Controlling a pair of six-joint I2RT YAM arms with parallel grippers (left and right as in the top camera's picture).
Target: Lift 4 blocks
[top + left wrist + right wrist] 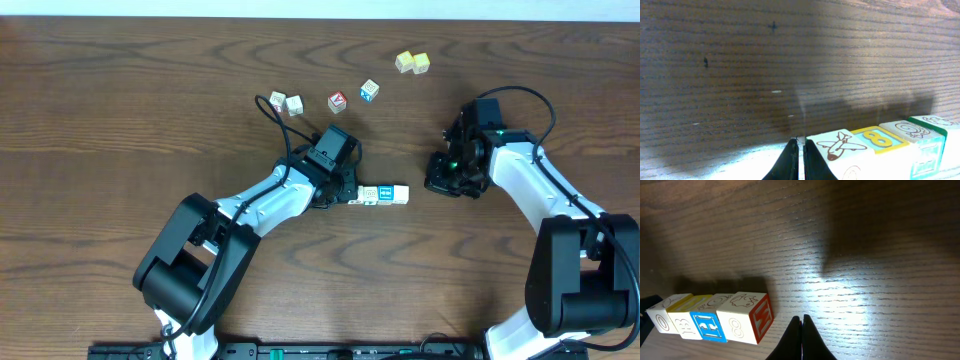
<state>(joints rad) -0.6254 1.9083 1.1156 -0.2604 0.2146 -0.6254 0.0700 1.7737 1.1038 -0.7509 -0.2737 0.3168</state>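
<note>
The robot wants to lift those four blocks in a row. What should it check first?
1. All four blocks sit in one straight row, touching: ok.
2. The left gripper is shut: ok.
3. The left gripper presses on the aeroplane block at its end of the row: cannot tell; it is right beside it.
4. The right gripper is shut: ok.
5. The right gripper presses on the red-sided block at the other end: not ok; bare table shows between them.
6. The other cubes are away from the row: ok.
</note>
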